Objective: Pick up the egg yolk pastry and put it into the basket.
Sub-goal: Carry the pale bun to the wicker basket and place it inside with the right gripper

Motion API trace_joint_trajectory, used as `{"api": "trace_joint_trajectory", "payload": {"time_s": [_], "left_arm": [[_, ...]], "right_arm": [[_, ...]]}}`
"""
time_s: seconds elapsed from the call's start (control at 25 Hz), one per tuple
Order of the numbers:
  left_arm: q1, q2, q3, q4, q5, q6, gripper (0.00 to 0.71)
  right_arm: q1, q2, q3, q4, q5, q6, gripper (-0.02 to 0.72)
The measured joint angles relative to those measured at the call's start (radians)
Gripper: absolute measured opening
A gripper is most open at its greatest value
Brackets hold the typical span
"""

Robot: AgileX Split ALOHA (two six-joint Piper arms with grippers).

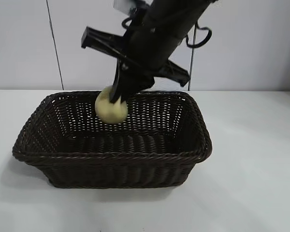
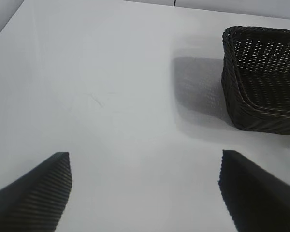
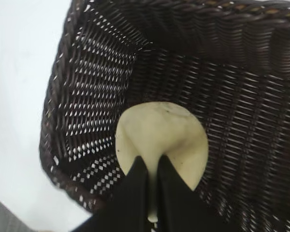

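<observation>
- You had the right tool [image 1: 117, 99] over the basket [image 1: 111, 155], its two fingers [image 3: 130, 193] pressed nearly together and pinching the egg yolk pastry [image 1: 111, 106] by a thin fold of its soft body.
- The egg yolk pastry hung in the air above the basket's open middle, nearer the back wall in the exterior view, clear of the braided rim; from the right wrist view the woven floor lay straight beneath it.
- The step in hand, as I judged it, was the lowering and release, with the carry over the rim looking done.
- To do it well, you needed to bring the pastry lower before letting go, so it would settle on the floor and not drop or roll against a sloping side.
- You would have done best to keep the descent straight and keep the arm away from the back rim, which sat close behind the tool.
- Because the pinch dented the pastry, a slow spread of the fingers seemed wise, in case the soft surface clung to one finger.
- Your left tool [image 2: 145, 193] sat parked over the bare desk [image 2: 111, 87] beside the basket, its fingers spread wide and holding nothing.
</observation>
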Motion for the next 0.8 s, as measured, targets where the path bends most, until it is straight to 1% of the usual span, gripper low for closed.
{"api": "trace_joint_trajectory", "payload": {"time_s": [0.28,0.36,0.4,0.44,0.6,0.64,0.72,0.8], "left_arm": [[0.000,0.000,0.000,0.000,0.000,0.000,0.605],[0.000,0.000,0.000,0.000,0.000,0.000,0.605],[0.000,0.000,0.000,0.000,0.000,0.000,0.605],[0.000,0.000,0.000,0.000,0.000,0.000,0.605],[0.000,0.000,0.000,0.000,0.000,0.000,0.605],[0.000,0.000,0.000,0.000,0.000,0.000,0.605],[0.000,0.000,0.000,0.000,0.000,0.000,0.605],[0.000,0.000,0.000,0.000,0.000,0.000,0.605]], "right_arm": [[0.000,0.092,0.000,0.007,-0.014,0.000,0.024],[0.000,0.092,0.000,0.007,-0.015,0.000,0.061],[0.000,0.092,0.000,0.008,-0.017,0.000,0.094],[0.000,0.092,0.000,0.008,-0.017,0.000,0.148],[0.000,0.092,0.000,0.008,-0.014,0.000,0.413],[0.000,0.092,0.000,0.008,-0.012,0.000,0.459],[0.001,0.082,-0.009,-0.012,0.013,0.000,0.498],[0.001,0.066,-0.044,-0.047,0.066,0.009,0.512]]}}
